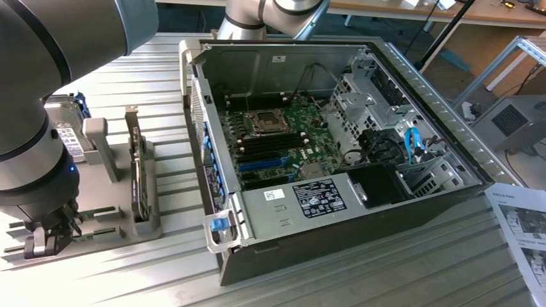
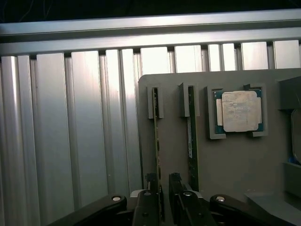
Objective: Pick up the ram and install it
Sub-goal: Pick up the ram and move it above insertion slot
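Two green ram sticks stand on edge in slots of a grey holder plate [image 2: 235, 165]. One ram stick [image 2: 156, 136] runs down into the gap between my fingers. The other ram stick [image 2: 191, 141] stands just beside it. My gripper [image 2: 163, 183] is open, its fingers [image 2: 150, 200] either side of the first stick's middle, with a dark gap left between them. In the exterior view the gripper [image 1: 45, 246] hangs low over the holder's end at the exterior view's left, away from the motherboard [image 1: 277, 144] in the open computer case [image 1: 410, 83].
A square silver processor chip [image 2: 240, 110] lies in its pocket on the plate beside the sticks. An expansion card [image 1: 137, 169] and a hard drive [image 1: 66, 131] stand upright on the holder. Ribbed metal table [image 1: 341, 275] all round; paper sheets [image 1: 525, 224] at the exterior view's right.
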Available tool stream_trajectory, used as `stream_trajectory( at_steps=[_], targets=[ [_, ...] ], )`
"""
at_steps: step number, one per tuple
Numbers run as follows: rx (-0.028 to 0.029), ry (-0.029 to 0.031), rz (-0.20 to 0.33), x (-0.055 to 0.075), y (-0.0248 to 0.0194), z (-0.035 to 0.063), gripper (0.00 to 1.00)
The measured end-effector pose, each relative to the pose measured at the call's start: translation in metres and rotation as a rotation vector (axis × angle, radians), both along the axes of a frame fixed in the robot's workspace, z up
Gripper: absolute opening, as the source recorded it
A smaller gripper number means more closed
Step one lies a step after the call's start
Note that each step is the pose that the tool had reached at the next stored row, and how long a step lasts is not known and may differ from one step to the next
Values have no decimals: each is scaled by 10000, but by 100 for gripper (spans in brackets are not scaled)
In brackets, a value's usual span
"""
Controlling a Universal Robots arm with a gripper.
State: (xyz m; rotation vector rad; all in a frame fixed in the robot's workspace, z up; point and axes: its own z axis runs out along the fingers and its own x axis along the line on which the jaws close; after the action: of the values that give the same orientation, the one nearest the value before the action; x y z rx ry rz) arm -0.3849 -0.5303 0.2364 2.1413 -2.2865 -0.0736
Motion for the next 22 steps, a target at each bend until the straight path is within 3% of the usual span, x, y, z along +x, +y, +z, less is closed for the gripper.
stream_trajectory(
  at_steps=[22],
  targets=[
    [0, 0, 0, 0, 0, -36, 24]
  ],
)
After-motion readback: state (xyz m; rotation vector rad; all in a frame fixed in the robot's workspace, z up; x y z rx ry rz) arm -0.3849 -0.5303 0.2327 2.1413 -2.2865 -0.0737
